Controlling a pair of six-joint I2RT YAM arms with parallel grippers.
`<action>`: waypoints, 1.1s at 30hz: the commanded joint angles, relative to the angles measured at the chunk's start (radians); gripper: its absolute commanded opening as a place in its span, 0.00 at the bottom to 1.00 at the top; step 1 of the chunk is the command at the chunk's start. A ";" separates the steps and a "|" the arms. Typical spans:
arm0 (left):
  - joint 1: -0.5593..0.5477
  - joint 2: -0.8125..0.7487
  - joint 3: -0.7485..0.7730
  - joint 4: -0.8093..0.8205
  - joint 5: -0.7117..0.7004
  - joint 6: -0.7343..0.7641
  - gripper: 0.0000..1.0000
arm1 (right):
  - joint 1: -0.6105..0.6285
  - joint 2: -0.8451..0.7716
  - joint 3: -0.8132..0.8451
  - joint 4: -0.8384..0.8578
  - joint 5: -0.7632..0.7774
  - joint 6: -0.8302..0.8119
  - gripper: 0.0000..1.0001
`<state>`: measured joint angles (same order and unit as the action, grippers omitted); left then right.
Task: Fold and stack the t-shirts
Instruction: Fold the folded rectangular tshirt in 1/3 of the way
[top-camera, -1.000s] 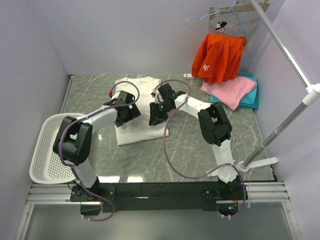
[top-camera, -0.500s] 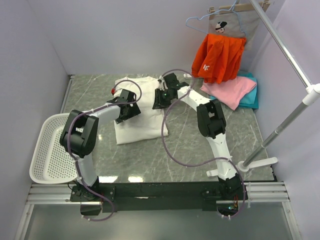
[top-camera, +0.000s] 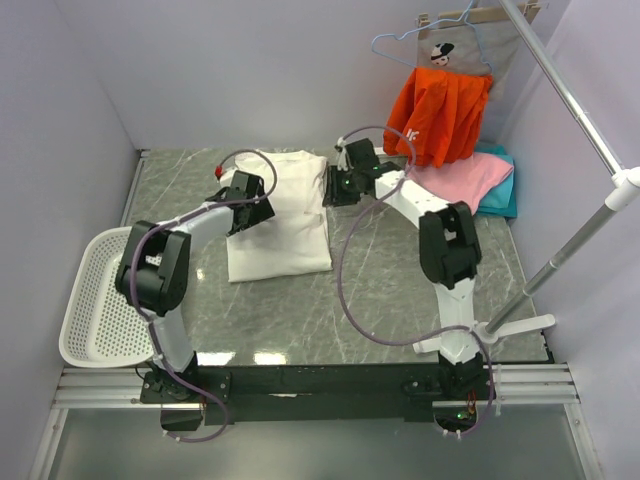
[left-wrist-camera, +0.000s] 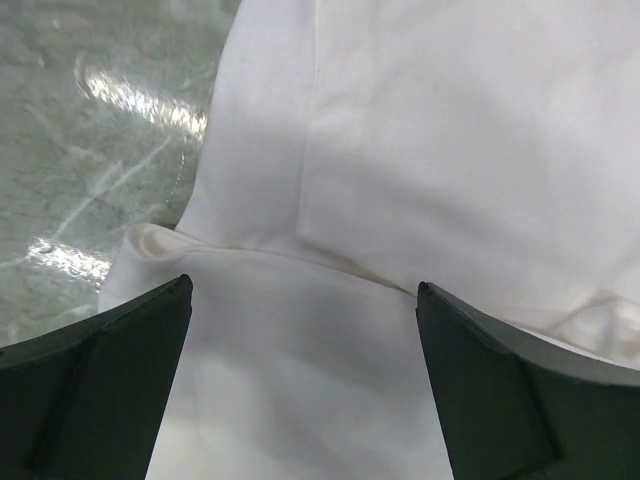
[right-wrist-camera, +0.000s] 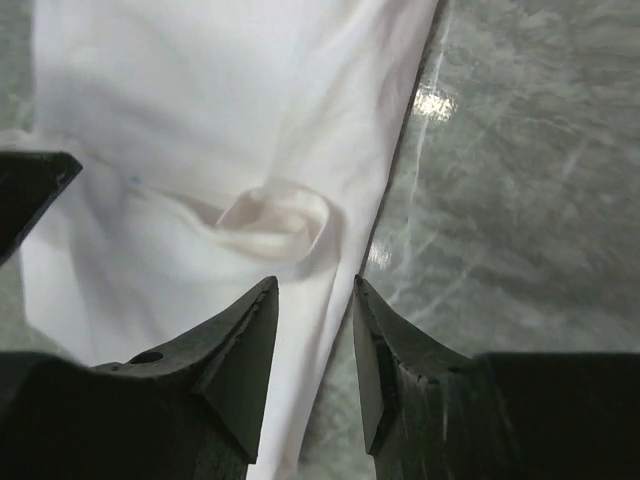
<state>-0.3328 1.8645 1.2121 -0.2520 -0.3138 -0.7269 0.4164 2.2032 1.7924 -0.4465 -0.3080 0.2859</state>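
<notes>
The white t-shirt lies lengthwise on the desk, far edge toward near edge. The left pincer gapes wide; the right pincer is narrowly parted, empty.

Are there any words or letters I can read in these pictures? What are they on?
Nothing here can be read.
Small white mark on the orange shirt: too small to read.
Hanging cloth: a small picture, no readable letters.
White t-shirt: no print showing.
</notes>
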 joint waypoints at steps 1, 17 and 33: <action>0.003 -0.186 0.000 0.046 -0.033 0.029 0.99 | 0.004 -0.174 -0.067 0.035 -0.003 -0.047 0.44; 0.003 -0.311 -0.301 0.111 0.010 -0.062 0.99 | 0.094 -0.002 -0.039 0.071 -0.168 0.010 0.43; 0.003 -0.337 -0.384 0.112 -0.034 -0.072 0.99 | 0.082 0.078 -0.025 0.064 0.197 -0.030 0.45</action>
<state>-0.3325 1.5791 0.8646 -0.1463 -0.3149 -0.7799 0.5125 2.2986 1.7988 -0.4000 -0.2817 0.2859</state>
